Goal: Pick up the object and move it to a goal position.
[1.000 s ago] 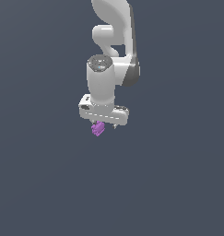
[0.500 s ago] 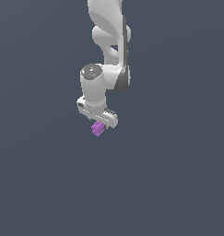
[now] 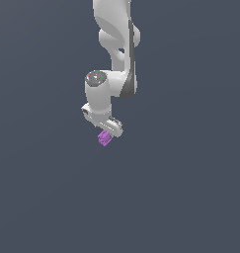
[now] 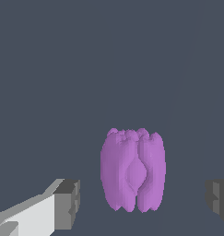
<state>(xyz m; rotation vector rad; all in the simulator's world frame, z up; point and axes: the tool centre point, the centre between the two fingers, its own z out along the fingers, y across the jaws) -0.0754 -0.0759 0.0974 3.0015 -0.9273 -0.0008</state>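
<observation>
Item: one white robot arm [image 3: 116, 44], coming down from the top of the exterior view, with a dark band along its side and a rounded wrist housing [image 3: 98, 88] with a grey cap on top.

Item: one pincer [image 3: 105, 134], white body, dark grey pads. State: wide apart. In the wrist view one pad [image 4: 68, 203] stands to one side of the purple object and the other pad [image 4: 218, 196] stands well off on the opposite side. A clear gap shows between each pad and the object. Nothing is gripped.

Item: one purple object [image 3: 104, 138], small, bright purple, lumpy. In the wrist view the purple object [image 4: 133, 170] reads as an upright oval with lengthwise ridges, a scalloped upper edge and a raised diamond-shaped bulge at its middle. It is narrower than the span between the pads. It sits between the two pads, nearer to the pad on the white-finger side than to the other.

Location of the object: in the exterior view it shows directly under the pincer body, partly overlapped by it at the upper edge, roughly in the middle of the view and slightly toward the exterior view's left.

Item: one desk surface [image 3: 190, 188], plain dark slate grey, uniform, filling the background of both views. Whether the object rests on it or is just clear of it I cannot tell.
</observation>
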